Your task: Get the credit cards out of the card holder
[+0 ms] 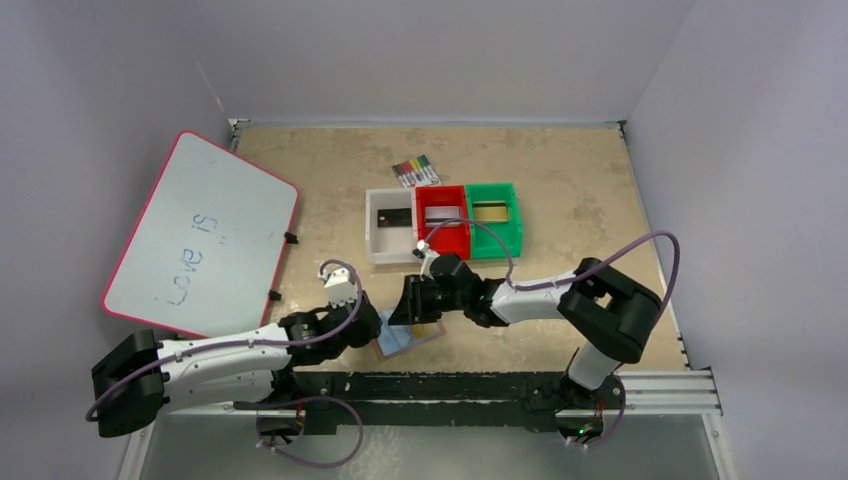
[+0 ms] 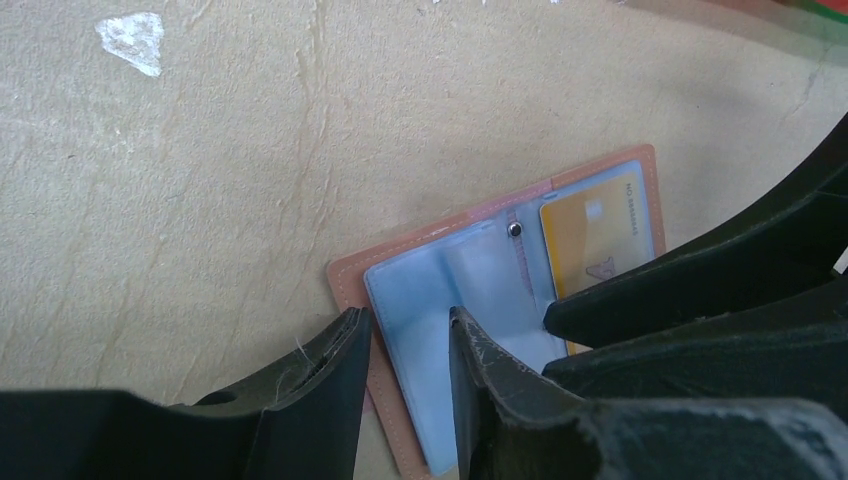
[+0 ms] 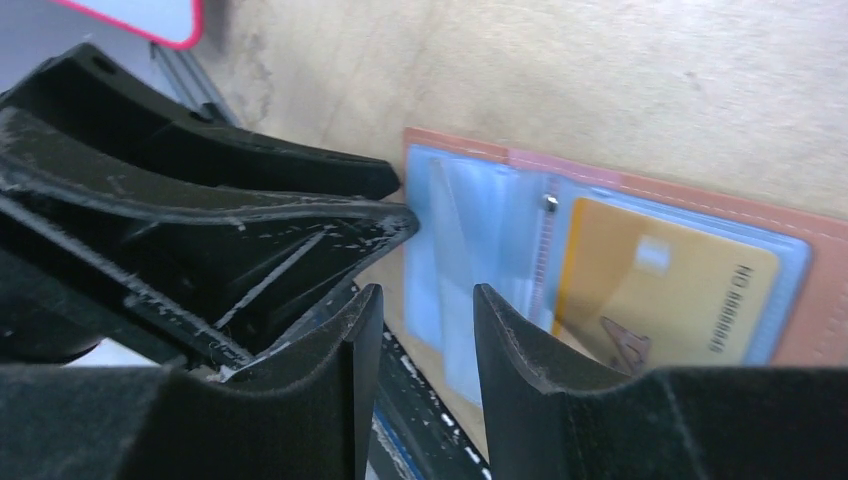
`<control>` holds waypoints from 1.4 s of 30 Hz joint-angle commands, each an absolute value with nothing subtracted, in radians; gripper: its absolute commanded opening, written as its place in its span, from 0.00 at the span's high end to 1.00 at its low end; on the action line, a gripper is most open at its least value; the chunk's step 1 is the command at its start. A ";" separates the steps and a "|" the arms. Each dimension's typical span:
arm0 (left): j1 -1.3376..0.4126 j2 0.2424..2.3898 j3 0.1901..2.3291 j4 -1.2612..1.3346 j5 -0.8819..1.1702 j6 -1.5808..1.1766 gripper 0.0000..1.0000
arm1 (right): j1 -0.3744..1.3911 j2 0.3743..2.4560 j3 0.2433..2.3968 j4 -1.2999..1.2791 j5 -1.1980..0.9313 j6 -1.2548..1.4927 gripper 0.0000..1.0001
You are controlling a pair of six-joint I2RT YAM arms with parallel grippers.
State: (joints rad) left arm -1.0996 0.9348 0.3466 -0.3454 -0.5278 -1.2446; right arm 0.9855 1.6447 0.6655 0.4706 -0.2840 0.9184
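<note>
Left tool: black fingers of the left tool (image 2: 407, 328) fill the near view. They are part-spread, with tips down on the tan edge and the empty clear pocket, pressing flat rather than pinching.
Right tool: the right tool (image 3: 428, 298) stands part-spread over the middle fold with pale pocket film in its gap. I cannot tell whether it nips that film.
Card holder: the small tan-brown bifold card holder (image 2: 420, 275) lies open on the beige mottled counter (image 2: 200, 200), between the two tools.
Gold card: one gold plastic credit card (image 2: 590, 235) sits in the clear pocket beyond the metal snap stud (image 2: 514, 229). The other pocket looks empty.
Step, as I judge: drawing out this last card.
Doing it well: bear down with the left tool so the holder cannot slide. Catch only the card's edge with the right tips, then pull flat along the pocket.
Risk: gripping card and film together would likely lift the whole holder.
Bins: the white plastic bin (image 1: 390, 256), red plastic bin (image 1: 445, 246) and green plastic bin (image 1: 496, 243) stand well back.
</note>
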 commanded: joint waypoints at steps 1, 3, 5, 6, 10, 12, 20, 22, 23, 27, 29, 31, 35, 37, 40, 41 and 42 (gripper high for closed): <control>-1.094 0.904 0.358 -0.350 -0.556 -1.251 0.66 | 0.994 1.656 0.669 0.626 -0.377 0.945 0.59; -1.095 0.879 0.366 -0.381 -0.572 -1.257 0.66 | 0.999 1.667 0.669 0.658 -0.405 0.942 0.59; -1.094 0.852 0.378 -0.425 -0.594 -1.265 0.66 | 1.010 1.676 0.673 0.675 -0.414 0.946 0.59; -1.095 0.838 0.385 -0.452 -0.608 -1.270 0.66 | 1.013 1.683 0.676 0.677 -0.418 0.947 0.59; -1.094 0.782 0.420 -0.572 -0.681 -1.307 0.65 | 1.025 1.704 0.692 0.682 -0.434 0.941 0.59; -1.095 0.752 0.432 -0.624 -0.707 -1.325 0.65 | 1.034 1.715 0.706 0.692 -0.459 0.928 0.59; -1.095 0.603 0.444 -0.680 -0.737 -1.352 0.62 | 1.076 1.645 0.745 0.549 -0.294 0.855 0.59; -1.095 0.570 0.440 -0.654 -0.719 -1.334 0.61 | 1.075 1.580 0.741 0.434 -0.183 0.842 0.59; -1.095 0.562 0.439 -0.636 -0.707 -1.320 0.60 | 1.075 1.546 0.737 0.368 -0.136 0.853 0.58; -1.095 0.575 0.439 -0.533 -0.639 -1.263 0.58 | 1.070 1.441 0.732 0.132 0.107 0.904 0.49; -1.094 0.603 0.436 -0.455 -0.591 -1.236 0.57 | 1.058 1.413 0.719 0.077 0.144 0.901 0.47; -1.095 0.645 0.433 -0.373 -0.542 -1.218 0.56 | 1.026 1.394 0.692 0.069 0.117 0.900 0.47; -1.095 0.762 0.424 -0.210 -0.459 -1.207 0.56 | 0.958 1.365 0.616 0.184 -0.016 0.872 0.52; -1.094 0.826 0.423 -0.131 -0.428 -1.210 0.56 | 0.945 1.368 0.602 0.233 -0.076 0.853 0.55; -1.094 0.913 0.426 -0.057 -0.393 -1.217 0.56 | 0.939 1.407 0.616 0.226 -0.111 0.829 0.57; -1.095 0.944 0.426 -0.042 -0.387 -1.221 0.56 | 0.938 1.421 0.622 0.215 -0.111 0.826 0.57; -1.094 0.961 0.426 -0.029 -0.382 -1.224 0.56 | 0.938 1.431 0.627 0.210 -0.110 0.823 0.57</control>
